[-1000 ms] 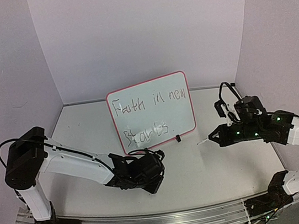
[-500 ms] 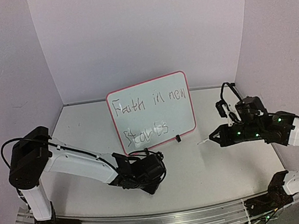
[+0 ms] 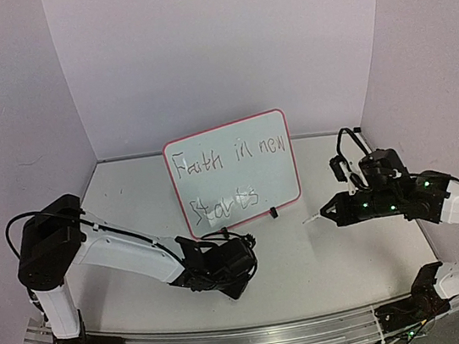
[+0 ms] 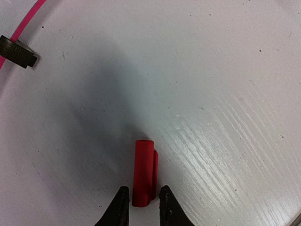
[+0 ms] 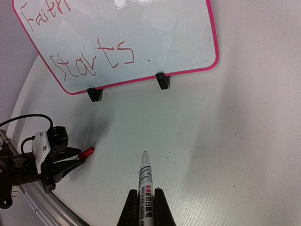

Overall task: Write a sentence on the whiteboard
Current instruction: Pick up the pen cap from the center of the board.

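Board's written, both claws parked low with their bits in hand

The whiteboard (image 3: 231, 172) stands tilted on its two black feet (image 5: 162, 81) at the back middle of the tabletop (image 3: 326, 252), and the sentence (image 3: 227, 157) "Faith in new starts" sits on it in two reddish lines. The left claw (image 4: 144, 188) is down near the tabletop just in front of the board, nearly closed and pinching one end of a red cap (image 4: 144, 169). The right claw (image 5: 146, 193), off to the right, is clamped tight on an uncapped marker (image 5: 145, 176), tip aimed at the board but well apart from it.
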`<control>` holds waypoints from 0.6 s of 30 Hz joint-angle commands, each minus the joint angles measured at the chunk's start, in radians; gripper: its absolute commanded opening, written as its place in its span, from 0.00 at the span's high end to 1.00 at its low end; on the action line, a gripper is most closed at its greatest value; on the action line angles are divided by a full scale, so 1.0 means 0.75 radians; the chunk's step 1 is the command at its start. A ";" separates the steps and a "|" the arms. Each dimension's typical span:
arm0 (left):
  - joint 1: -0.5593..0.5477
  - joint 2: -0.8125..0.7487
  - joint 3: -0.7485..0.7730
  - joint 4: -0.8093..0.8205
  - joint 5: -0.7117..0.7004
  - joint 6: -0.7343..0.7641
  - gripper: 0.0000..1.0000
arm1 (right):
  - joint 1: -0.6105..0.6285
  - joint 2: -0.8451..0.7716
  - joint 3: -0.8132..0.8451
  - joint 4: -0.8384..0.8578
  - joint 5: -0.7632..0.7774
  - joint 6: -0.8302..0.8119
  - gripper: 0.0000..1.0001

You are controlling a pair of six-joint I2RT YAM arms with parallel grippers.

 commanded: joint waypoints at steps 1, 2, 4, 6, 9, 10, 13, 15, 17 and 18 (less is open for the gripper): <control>-0.001 0.039 0.051 0.032 0.010 0.038 0.78 | -0.005 0.013 0.026 0.029 0.000 0.005 1.00; -0.001 0.046 0.051 0.033 0.010 0.039 0.80 | -0.005 0.014 0.026 0.029 0.000 0.007 1.00; -0.001 0.052 0.050 0.044 0.013 0.041 0.84 | -0.005 0.020 0.026 0.029 -0.003 0.006 1.00; 0.001 0.057 0.050 0.056 0.018 0.052 0.91 | -0.005 0.030 0.030 0.027 -0.009 0.011 1.00; -0.001 0.051 0.031 0.063 -0.005 0.094 1.00 | -0.019 0.077 0.041 0.028 -0.045 0.023 1.00; -0.001 0.034 0.007 0.099 -0.010 0.115 1.00 | -0.039 0.096 0.045 0.030 -0.085 0.026 1.00; -0.001 -0.052 -0.076 0.242 0.011 0.234 1.00 | -0.121 0.172 0.071 0.063 -0.274 0.033 1.00; -0.001 -0.122 -0.123 0.323 0.036 0.329 1.00 | -0.174 0.230 0.099 0.107 -0.458 0.035 1.00; -0.001 -0.175 -0.161 0.396 0.060 0.395 1.00 | -0.220 0.294 0.130 0.142 -0.614 0.041 1.00; 0.000 -0.206 -0.176 0.410 0.074 0.441 1.00 | -0.240 0.356 0.160 0.158 -0.725 0.052 1.00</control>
